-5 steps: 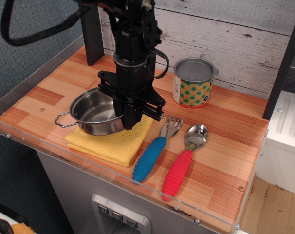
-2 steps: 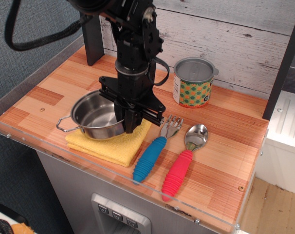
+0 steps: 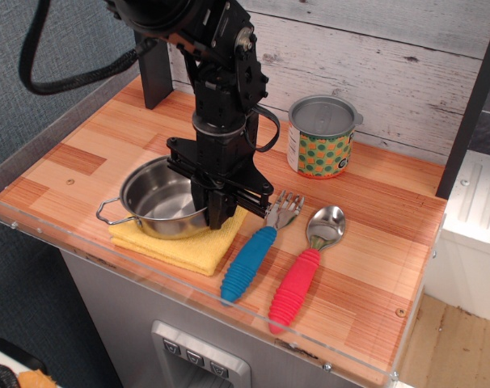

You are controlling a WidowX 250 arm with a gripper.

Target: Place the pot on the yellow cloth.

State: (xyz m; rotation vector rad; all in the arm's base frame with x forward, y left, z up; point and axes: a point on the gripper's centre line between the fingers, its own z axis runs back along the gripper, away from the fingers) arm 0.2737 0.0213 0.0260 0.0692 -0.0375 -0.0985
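The pot (image 3: 160, 208) sits on the yellow cloth (image 3: 180, 246) near the tabletop's (image 3: 366, 259) front left edge, and nothing shows inside it. A lidded can (image 3: 320, 137) stands well behind. The tool (image 3: 218, 217) points down, pinching the pot's right rim.

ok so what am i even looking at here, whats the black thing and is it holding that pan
The black thing is a robot arm, seen by one camera looking down at a wooden counter from the front. Its gripper reaches down to the right rim of a shiny steel pot, which sits on a folded yellow cloth. Its fingers seem to be at the rim, but whether they are gripping it is hard to tell. Also there: a patterned can, a blue-handled fork and a red-handled spoon.
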